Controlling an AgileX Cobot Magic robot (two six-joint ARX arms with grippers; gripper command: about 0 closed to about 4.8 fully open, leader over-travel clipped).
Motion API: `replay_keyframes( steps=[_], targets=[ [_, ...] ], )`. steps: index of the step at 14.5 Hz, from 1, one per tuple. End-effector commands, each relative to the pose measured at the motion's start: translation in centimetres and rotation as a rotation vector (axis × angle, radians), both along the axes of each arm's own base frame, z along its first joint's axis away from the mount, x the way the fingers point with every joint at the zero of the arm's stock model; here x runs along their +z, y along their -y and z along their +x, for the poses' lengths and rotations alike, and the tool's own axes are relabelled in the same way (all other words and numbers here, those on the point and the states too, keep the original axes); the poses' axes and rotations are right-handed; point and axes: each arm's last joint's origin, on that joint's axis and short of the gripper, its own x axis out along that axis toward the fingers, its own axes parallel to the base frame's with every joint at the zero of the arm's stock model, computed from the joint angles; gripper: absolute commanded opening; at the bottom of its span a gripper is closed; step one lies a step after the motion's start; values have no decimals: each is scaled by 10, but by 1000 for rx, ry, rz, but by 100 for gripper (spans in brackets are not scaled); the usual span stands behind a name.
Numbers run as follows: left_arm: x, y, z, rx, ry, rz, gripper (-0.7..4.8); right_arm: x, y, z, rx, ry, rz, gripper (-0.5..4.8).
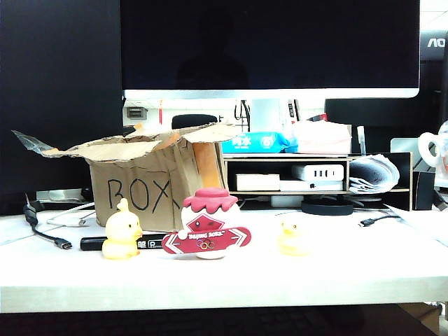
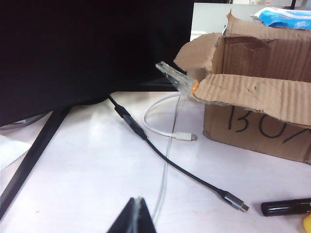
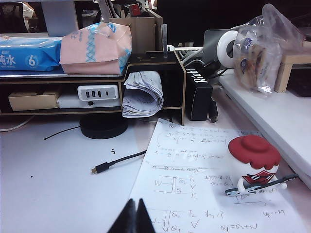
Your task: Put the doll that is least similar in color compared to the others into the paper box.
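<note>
Both my left pincer [image 2: 137, 216] and right pincer [image 3: 136, 217] sit pressed together, clear of the doll [image 1: 207, 222] at center frame before the paper box [image 1: 140, 183].

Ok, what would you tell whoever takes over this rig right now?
Left gripper: jaws shut, empty, held back from the paper box.
Right gripper: jaws shut, empty, facing the desk shelf.
Neither arm shows in the exterior view.
The doll stands on the table in front of the box, between two yellow ducks.
The right wrist view shows a red-capped figure on a written sheet; I cannot tell if it is the same doll.
Done: nothing.
Left: grasp the doll and put it in the box.
</note>
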Motion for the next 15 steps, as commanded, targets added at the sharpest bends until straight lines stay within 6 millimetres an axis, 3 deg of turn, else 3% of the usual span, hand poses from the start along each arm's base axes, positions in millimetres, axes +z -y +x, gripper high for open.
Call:
replay_keyframes(
  steps=[1,15],
  targets=[
    [1,0,0,1,7,1,-5,1,0,0,0,14,4,-4],
    [1,5,0,-50,7,1,-5,1,0,0,0,14,4,-4]
  ],
)
